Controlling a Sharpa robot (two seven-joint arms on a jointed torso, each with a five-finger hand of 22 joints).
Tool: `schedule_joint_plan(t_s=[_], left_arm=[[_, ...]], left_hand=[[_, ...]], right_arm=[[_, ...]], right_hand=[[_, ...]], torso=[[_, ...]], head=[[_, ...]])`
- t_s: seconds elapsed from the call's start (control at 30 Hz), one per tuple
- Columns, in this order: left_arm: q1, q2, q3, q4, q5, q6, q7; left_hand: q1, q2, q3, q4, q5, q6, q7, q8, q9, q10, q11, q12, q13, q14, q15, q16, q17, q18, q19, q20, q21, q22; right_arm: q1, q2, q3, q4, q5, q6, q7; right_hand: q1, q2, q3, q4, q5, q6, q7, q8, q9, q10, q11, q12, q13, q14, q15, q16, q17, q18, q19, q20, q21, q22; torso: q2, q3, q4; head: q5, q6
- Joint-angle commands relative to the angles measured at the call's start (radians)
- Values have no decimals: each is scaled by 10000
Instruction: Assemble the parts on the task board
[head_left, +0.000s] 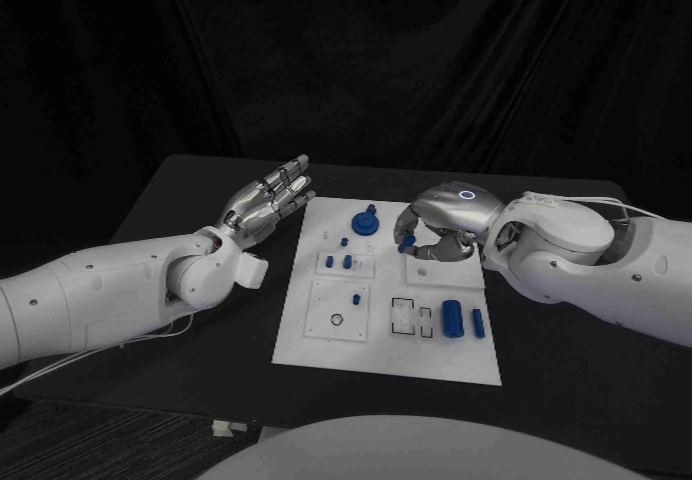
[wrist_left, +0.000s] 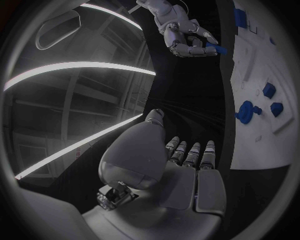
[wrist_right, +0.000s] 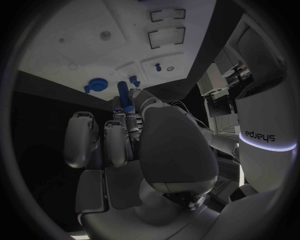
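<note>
On the black table: the white task board (head_left: 387, 345) lies flat in the middle, with both arms reaching toward its far end.
Left arm: comes in low from the left side and angles up toward the board's far left corner, its wrist just beside the board's left edge.
Left hand (head_left: 268, 203): flat and released, fingers straight and lying side by side, pointing away from the robot; it holds nothing and hovers over bare table, near but apart from the board. The left wrist view shows the same outstretched fingers (wrist_left: 190, 155) with the board to one side of them.
Right arm: comes in from the right and bends across the board's far right part, forearm above the board's right edge.
Right hand (head_left: 440, 228): curled, with its back upward, over the board's far right area; it pinches a blue peg (wrist_right: 125, 97) between thumb and a finger. The peg stands out past the fingertips toward the board. The left wrist view shows this hand (wrist_left: 184, 37) from afar with a blue piece at its fingertips.
Round blue part (head_left: 366, 221): sits on the board's far end, just left of the right hand.
Small blue pegs (head_left: 339, 263): stand in a square plate near the board's middle left.
Blue cylinder (head_left: 451, 318): lies on the near right part of the board, with a slimmer blue piece (head_left: 477, 322) just beside it.
Empty slots (head_left: 405, 316): rectangular outlines just left of the cylinder.
</note>
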Motion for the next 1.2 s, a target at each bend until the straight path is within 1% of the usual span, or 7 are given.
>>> schedule_joint_plan(t_s=[0.03, 0.13, 0.23, 0.43, 0.67, 0.93, 1.2], left_arm=[[-11, 24, 10, 7, 1, 95, 1024], [-11, 26, 10, 15, 1, 94, 1021], [-11, 22, 10, 24, 1, 88, 1026], [-11, -32, 10, 55, 1, 64, 1025], [-11, -155, 10, 107, 1, 4, 1021], [-11, -205, 9, 116, 1, 42, 972], [-12, -184, 9, 86, 1, 104, 896]], left_hand=[[82, 5, 15, -79, 43, 5, 73, 24, 15, -21, 92, -4, 0, -3, 98, -37, -15, -36, 18, 83, -4, 8], [87, 9, 32, -103, 50, 17, 72, 25, 16, -13, 188, 33, 7, -3, 106, -37, -15, -36, 21, 92, -3, 8], [87, 9, 32, -103, 50, 17, 72, 25, 16, -13, 188, 33, 7, -3, 106, -37, -15, -36, 21, 92, -3, 8], [87, 9, 33, -105, 50, 17, 72, 25, 16, -12, 197, 35, 8, -3, 107, -37, -15, -36, 21, 93, -3, 8], [86, 5, 34, -110, 51, 26, 86, 26, 18, -9, 210, 52, 11, -3, 104, -37, -15, -36, 20, 90, -4, 5], [80, -9, 35, -124, 57, 43, 159, 29, 20, -4, 223, 63, 12, -3, 96, -36, -14, -36, 20, 80, -5, 1], [73, -3, 47, -137, 61, 83, 229, 35, 26, 4, 322, 102, 19, -1, 92, -29, -12, -37, 22, 77, -3, 3]], right_arm=[[81, 172, -3, 286, -174, 648, -407], [125, 478, -3, 425, -186, 1136, -493], [90, 896, -3, 438, -264, 1582, -562], [-194, 1815, -4, 206, -865, 2065, -769], [-620, 2491, -3, -59, -1239, 2189, -817], [-1192, 2973, -3, -355, -1853, 2208, -685], [-1549, 3191, -3, -745, -2616, 1736, -481]], right_hand=[[38, 48, 41, -1, -49, -54, 1, -44, -10, -4, 76, -9, 35, 425, 88, 40, 7, -140, 16, 98, -41, 1770], [10, 57, 64, 13, -120, -62, 15, -56, -17, -20, 95, -26, 31, 411, 102, 23, -28, -136, 6, 114, -55, 1766], [-21, 53, 111, 24, -282, -92, 51, -125, -52, -26, 123, -51, 27, 377, 131, -25, -119, -119, -32, 145, -134, 1743], [-77, 5, 147, 35, -402, -123, 63, -214, -99, -47, 142, -90, 18, 335, 149, -89, -236, -95, -79, 173, -237, 1713], [-81, -6, 172, 24, -413, -103, 53, -235, -112, 4, 126, -75, 27, 329, 146, -98, -253, -94, -80, 180, -234, 1713], [-73, -44, 228, -24, -296, -49, 27, -274, -136, 105, 90, -42, 51, 329, 117, -100, -253, -99, -65, 173, -184, 1727], [-69, -59, 263, -54, -257, -26, 7, -308, -154, 169, 62, -19, 69, 336, 93, -84, -222, -103, -55, 161, -149, 1737]], torso=[[4, -2, -4], [-2, 0, -8], [-9, -2, -11], [1, -9, 13], [26, -7, 40], [14, -5, 26], [8, -3, -11]], head=[[-9, -2], [19, -2], [-4, -2], [53, -2], [3, -2], [-123, -2], [-137, -2]])
